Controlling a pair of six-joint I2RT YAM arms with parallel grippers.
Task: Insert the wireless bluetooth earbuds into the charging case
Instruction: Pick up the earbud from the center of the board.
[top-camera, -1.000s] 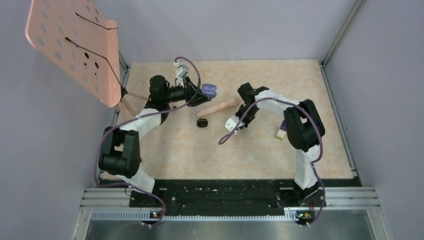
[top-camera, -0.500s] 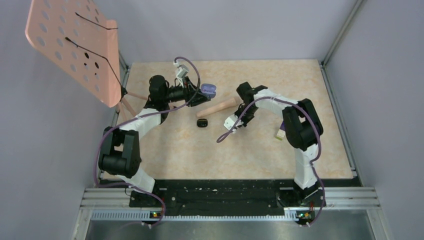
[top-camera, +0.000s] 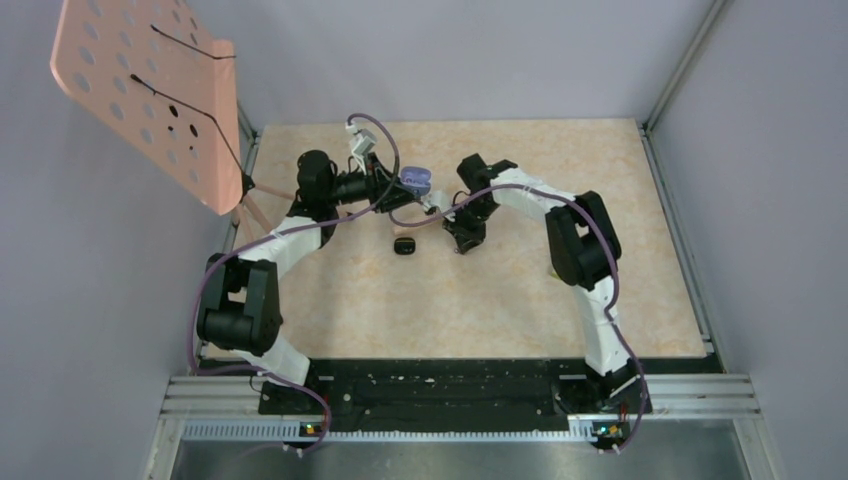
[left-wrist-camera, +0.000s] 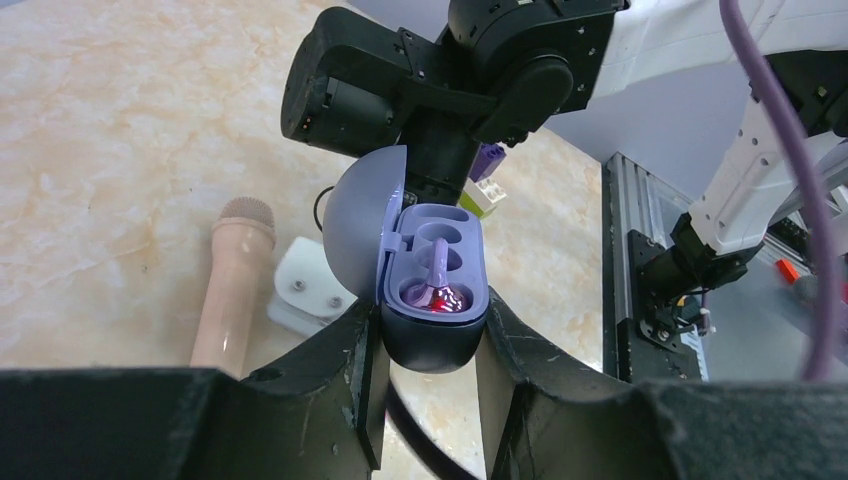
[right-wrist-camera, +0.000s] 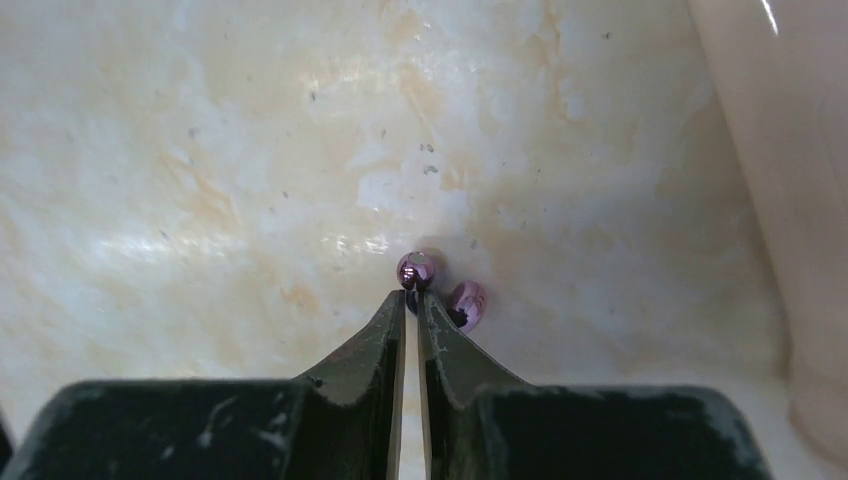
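Observation:
My left gripper (left-wrist-camera: 430, 338) is shut on the open charging case (left-wrist-camera: 432, 350), dark-bodied with a lilac lid (left-wrist-camera: 358, 225). One glossy purple earbud (left-wrist-camera: 437, 292) sits in its near socket with a red glow; the far socket is empty. The case shows in the top view (top-camera: 416, 180) at the far middle. My right gripper (right-wrist-camera: 412, 298) is shut and empty, its fingertips just over the table at a glossy pinkish-purple earbud (right-wrist-camera: 417, 268). In the top view the right gripper (top-camera: 447, 218) is just right of the case.
A pink microphone (right-wrist-camera: 790, 200) lies left of the right fingers and just nearer in than the case (left-wrist-camera: 230, 290). A small black object (top-camera: 404, 247) lies on the table nearer in. A purple-and-cream block (left-wrist-camera: 487, 175) lies well to the right of the case. A pink perforated stand (top-camera: 150, 90) is at the far left.
My right arm has swung a little left, now covering most of the microphone. The left arm and case have barely moved.

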